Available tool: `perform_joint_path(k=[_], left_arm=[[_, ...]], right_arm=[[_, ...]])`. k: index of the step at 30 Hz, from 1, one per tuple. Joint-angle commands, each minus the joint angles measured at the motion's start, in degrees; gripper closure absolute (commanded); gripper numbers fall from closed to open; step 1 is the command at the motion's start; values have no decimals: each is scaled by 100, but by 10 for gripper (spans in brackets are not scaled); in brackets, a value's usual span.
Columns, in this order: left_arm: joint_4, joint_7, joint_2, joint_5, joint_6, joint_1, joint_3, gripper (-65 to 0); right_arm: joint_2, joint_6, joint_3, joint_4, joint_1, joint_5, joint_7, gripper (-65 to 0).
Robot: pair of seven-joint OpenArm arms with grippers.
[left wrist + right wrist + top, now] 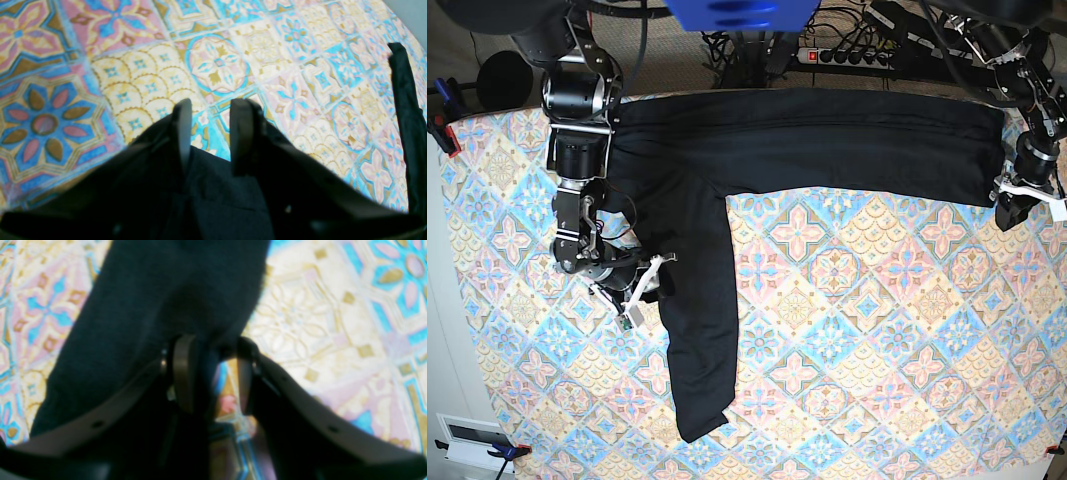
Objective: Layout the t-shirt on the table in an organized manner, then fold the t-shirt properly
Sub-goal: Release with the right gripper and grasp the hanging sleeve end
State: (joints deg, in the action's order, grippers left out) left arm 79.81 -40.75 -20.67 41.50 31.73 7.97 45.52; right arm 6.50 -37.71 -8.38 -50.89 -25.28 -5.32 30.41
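Since the t-shirt (pixel 797 140) is thin, soft black cloth, expect it to be light and limp: it will sag, stretch and drag across the patterned tabletop (pixel 877 330) rather than hold any shape, so take it at a hem, cuff or seam edge where layers bunch, not mid-panel. It lies as a folded band along the far edge, with one long sleeve running down toward the near edge.

Your right gripper (pixel 210 373) sits at that sleeve's edge; its jaws stand partly apart with dark cloth at the tips and tabletop showing between them, so I cannot tell if it is grasping the cloth. Your left gripper (pixel 208 133) hangs at the band's end by the table's side, jaws apart, fabric under its base, only tabletop between the fingertips: released, by my reading.
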Motion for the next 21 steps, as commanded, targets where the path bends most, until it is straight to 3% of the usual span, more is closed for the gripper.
perform_joint_path(k=[1,10,12,16,21], left_arm=[[76,132,-127,92,49,-45,24,-192],[76,141,-136,101,49,-71,-160,-192],[76,150,-136,101,49,-71,-160,-192],[76,150,-127,101,49,-71,-169,-192],[76,150,-127,101,49,-71,-169,-191]], right_arm=[[40,-31,-10,-84,-176,-96,-118,-196],[31,-31,-10,390,-184,-96,-136,-191],[31,-31,-10,487,-184,-96,-153,-161],[31,-31,-10,399,-176,-96,-127,-13],[13,-229,-10,-849,308,-114,277,0]])
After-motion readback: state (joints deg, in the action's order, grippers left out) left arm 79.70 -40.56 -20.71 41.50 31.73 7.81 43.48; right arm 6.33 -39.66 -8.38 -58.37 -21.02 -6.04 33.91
